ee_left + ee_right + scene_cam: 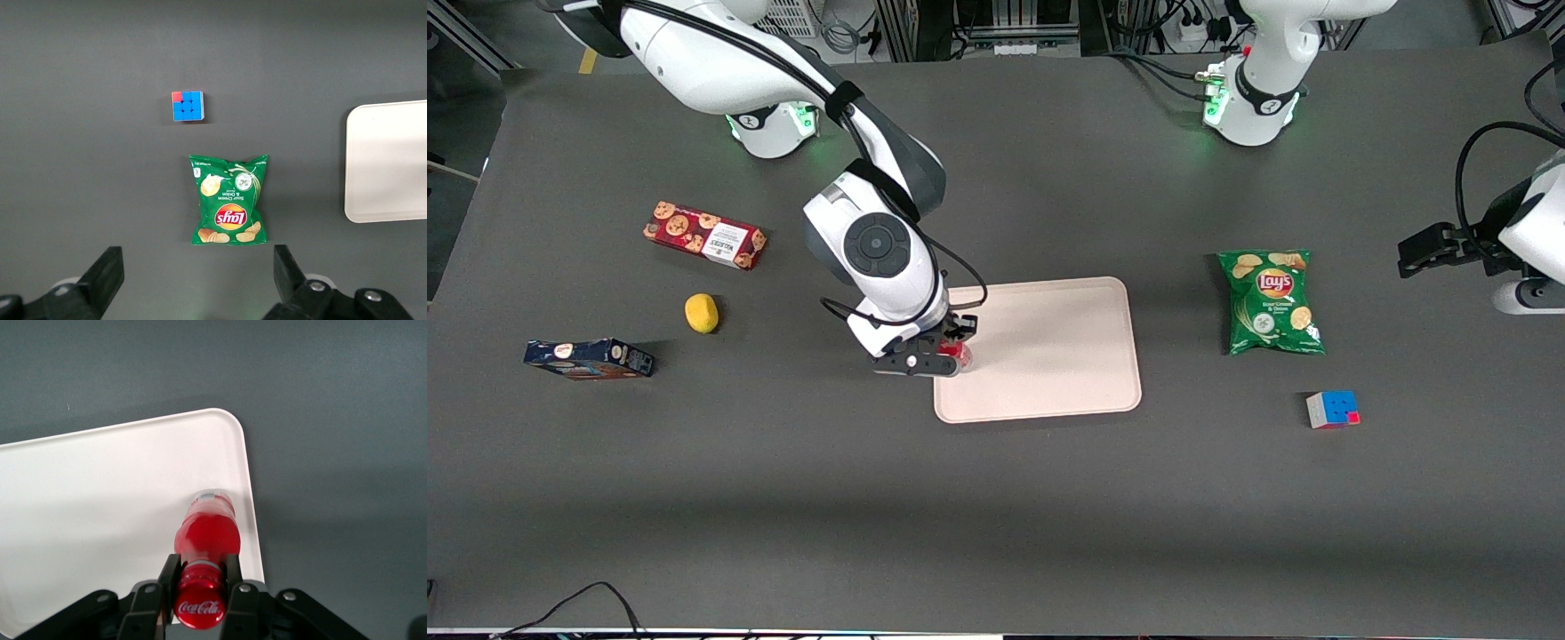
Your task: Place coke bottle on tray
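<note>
The dark grey table [996,498] carries the tray [1067,356] at frame centre. The cookie box [704,235], lemon [702,313] and blue box [589,359] lie toward the working arm's end. The chips bag [1270,301] and cube [1333,410] lie toward the parked arm's end. The gripper [200,572] clasps the coke bottle [207,533] over the tray's edge.

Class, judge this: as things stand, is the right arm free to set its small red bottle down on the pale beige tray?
Probably yes: the end effector grips the small red coke bottle over bare pale beige tray near its edge; nothing lies beneath.

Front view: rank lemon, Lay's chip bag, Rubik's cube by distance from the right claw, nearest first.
Claw holds the coke bottle over the tray's edge.
1. Lemon, toward the working arm's end.
2. Lay's chip bag, toward the parked arm's end.
3. Rubik's cube, nearer the camera than the bag.
</note>
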### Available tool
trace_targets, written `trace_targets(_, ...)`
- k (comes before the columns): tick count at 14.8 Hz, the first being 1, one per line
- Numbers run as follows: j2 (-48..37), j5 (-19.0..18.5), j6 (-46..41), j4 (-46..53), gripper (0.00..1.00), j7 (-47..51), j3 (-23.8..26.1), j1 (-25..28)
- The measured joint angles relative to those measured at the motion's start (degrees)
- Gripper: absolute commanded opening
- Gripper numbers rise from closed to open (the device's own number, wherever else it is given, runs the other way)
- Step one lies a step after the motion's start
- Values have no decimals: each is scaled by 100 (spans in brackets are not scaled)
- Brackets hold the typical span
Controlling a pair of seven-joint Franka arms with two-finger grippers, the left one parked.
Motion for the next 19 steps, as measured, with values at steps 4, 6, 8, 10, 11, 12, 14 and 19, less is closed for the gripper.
trace_targets(4,52,-100,46,-1,72,113,1,3)
trace_targets(6,60,-104,75,1,94,120,2,3)
trace_targets(8,60,-104,97,17,100,125,8,3)
trace_targets(10,58,-105,100,28,100,144,13,3)
trace_targets(11,51,-105,104,37,100,161,16,3)
trace_targets(12,30,-105,104,56,100,167,18,3)
trace_targets(14,-101,-105,100,118,100,167,20,-22)
trace_targets(19,-979,-19,-478,171,100,-386,140,-620)
